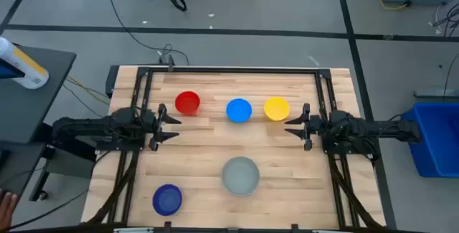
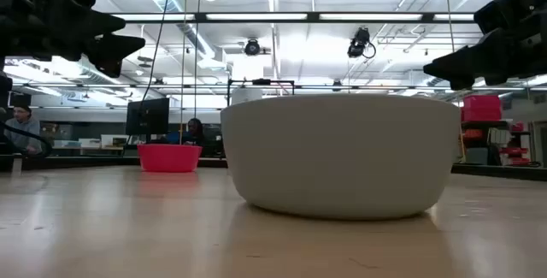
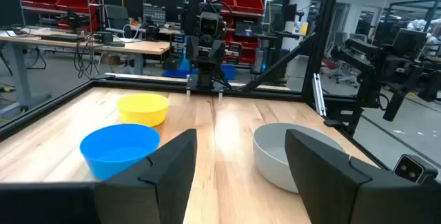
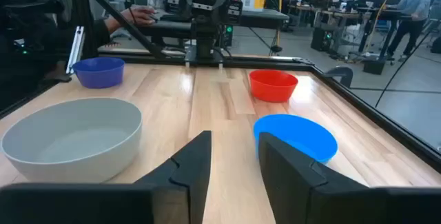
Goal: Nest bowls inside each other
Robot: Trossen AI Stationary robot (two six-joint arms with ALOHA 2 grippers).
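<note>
Five bowls stand upright on the wooden table, each on its base. Red [image 1: 187, 103], light blue [image 1: 239, 110] and yellow [image 1: 277, 108] form a row toward the far edge. The larger pale grey bowl [image 1: 239, 175] sits near the front middle, and the dark blue bowl [image 1: 167, 199] at the front left. My left gripper [image 1: 172, 122] hovers open at the left, just beside the red bowl. My right gripper [image 1: 292, 124] hovers open at the right, close to the yellow bowl. Both are above the table and hold nothing.
A black frame [image 1: 229, 69] runs along the table's far and side edges. Bare wood lies between the two grippers and between the bowl row and the grey bowl. A blue bin [image 1: 436, 138] stands off the table at the right.
</note>
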